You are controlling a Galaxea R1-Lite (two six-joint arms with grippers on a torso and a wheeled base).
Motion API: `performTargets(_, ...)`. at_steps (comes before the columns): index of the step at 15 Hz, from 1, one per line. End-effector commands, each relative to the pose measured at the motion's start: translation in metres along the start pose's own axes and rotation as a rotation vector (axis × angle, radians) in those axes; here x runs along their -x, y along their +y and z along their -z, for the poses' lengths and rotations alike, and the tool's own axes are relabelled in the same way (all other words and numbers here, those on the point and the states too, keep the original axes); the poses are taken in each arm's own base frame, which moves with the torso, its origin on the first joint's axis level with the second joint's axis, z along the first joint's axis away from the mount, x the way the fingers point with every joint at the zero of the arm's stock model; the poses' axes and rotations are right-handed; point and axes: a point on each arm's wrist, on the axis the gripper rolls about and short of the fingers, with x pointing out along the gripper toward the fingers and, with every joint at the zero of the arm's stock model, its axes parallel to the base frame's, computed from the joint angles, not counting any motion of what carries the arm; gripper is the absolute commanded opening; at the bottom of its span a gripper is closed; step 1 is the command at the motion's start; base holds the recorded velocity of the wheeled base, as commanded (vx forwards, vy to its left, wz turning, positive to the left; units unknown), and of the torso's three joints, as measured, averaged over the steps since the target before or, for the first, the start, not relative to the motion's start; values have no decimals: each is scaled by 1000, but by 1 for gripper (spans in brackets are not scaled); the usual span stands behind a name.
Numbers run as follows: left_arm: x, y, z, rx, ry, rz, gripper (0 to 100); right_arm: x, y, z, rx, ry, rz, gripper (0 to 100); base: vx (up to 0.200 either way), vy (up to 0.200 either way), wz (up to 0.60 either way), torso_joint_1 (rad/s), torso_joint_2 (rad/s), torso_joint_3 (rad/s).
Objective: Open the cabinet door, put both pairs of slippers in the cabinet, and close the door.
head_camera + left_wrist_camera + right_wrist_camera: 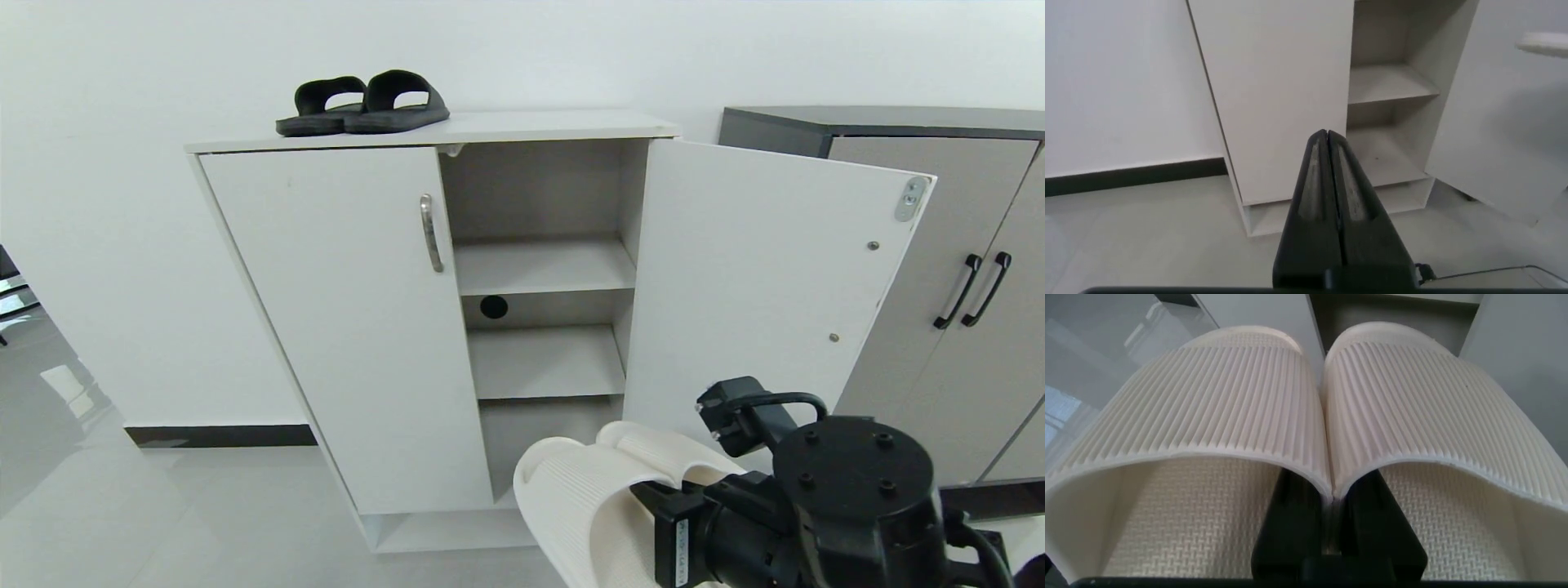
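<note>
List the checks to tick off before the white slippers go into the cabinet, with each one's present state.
1. Right door open wide: ok.
2. White slippers both pinched in the right gripper: ok.
3. Shelves exposed through the opening: ok.
4. Left gripper shut, holding nothing: ok.
5. Black slippers stowed: not ok, they sit on the cabinet top.
6. Grip firm enough for the reach: cannot tell.

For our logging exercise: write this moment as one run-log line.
right door open | white slippers in right gripper, before cabinet | black slippers on cabinet top | left gripper shut, empty
</note>
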Motion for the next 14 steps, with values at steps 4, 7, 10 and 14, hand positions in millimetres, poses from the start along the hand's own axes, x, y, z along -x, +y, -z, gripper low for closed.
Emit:
performTargets(4, 0, 0, 0, 1, 2, 0, 0, -53, 4, 34, -68, 59, 94, 0, 0, 200, 0, 7, 2, 0)
performTargets(7, 0, 0, 0, 1, 2, 0, 0, -73, -14, 41, -74, 31, 257, 0, 0, 200, 0, -4, 2, 4)
performTargets(10, 0, 0, 0, 1, 2, 0, 0, -106, -32, 58, -25, -77, 427, 0, 0, 0, 0, 0, 0, 0)
performTargets(14, 0, 0, 0, 14, 2, -3, 0, -140, -47, 66, 157, -320, 482, 0, 0, 0, 0, 0, 0, 0)
